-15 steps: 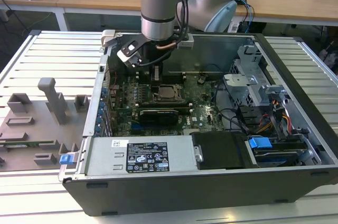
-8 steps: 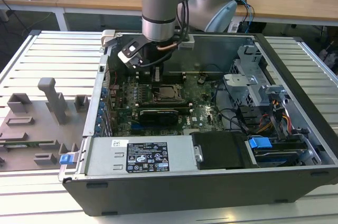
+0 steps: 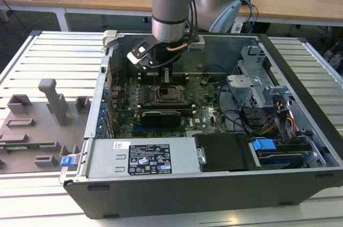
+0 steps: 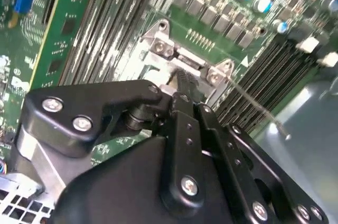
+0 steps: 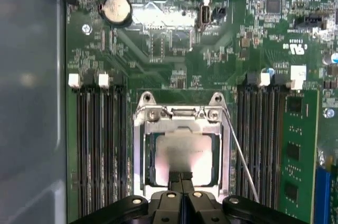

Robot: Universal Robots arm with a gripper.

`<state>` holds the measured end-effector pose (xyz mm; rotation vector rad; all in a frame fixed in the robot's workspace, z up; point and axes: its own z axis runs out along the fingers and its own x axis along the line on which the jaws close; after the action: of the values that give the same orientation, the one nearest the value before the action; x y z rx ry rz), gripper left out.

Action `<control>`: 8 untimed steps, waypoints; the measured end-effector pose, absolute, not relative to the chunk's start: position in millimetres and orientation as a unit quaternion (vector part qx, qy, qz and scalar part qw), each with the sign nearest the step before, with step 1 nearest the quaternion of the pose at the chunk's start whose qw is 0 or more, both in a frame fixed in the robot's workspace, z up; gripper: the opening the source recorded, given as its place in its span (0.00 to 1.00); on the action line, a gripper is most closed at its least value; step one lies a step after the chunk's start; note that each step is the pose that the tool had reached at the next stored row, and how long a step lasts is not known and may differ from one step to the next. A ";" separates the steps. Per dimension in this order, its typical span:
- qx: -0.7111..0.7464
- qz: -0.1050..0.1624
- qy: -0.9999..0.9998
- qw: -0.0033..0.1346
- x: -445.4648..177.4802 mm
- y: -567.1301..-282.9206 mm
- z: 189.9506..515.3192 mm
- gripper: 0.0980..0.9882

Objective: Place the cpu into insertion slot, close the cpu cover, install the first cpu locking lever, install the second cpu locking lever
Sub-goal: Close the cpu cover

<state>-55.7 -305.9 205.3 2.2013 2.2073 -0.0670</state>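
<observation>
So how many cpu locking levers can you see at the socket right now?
1: a thin wire lever runs beside the cpu cover, angled away from it, in both wrist views. Another may be hidden behind the gripper.

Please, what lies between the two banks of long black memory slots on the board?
In the first wrist view, the cpu cover, lying around the cpu, sits between the memory slots, with a thin wire lever beside it.
</observation>
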 end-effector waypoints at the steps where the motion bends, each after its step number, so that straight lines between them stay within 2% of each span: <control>1: 0.706 -0.022 0.708 0.011 -51.2 -305.8 205.4 0.01; 4: 0.706 -0.024 0.708 0.009 -39.7 -305.9 206.1 0.01; 8: 0.706 -0.024 0.708 0.009 -35.2 -305.9 228.9 0.01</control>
<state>-35.2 -305.9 228.9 2.2047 2.2108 -0.0752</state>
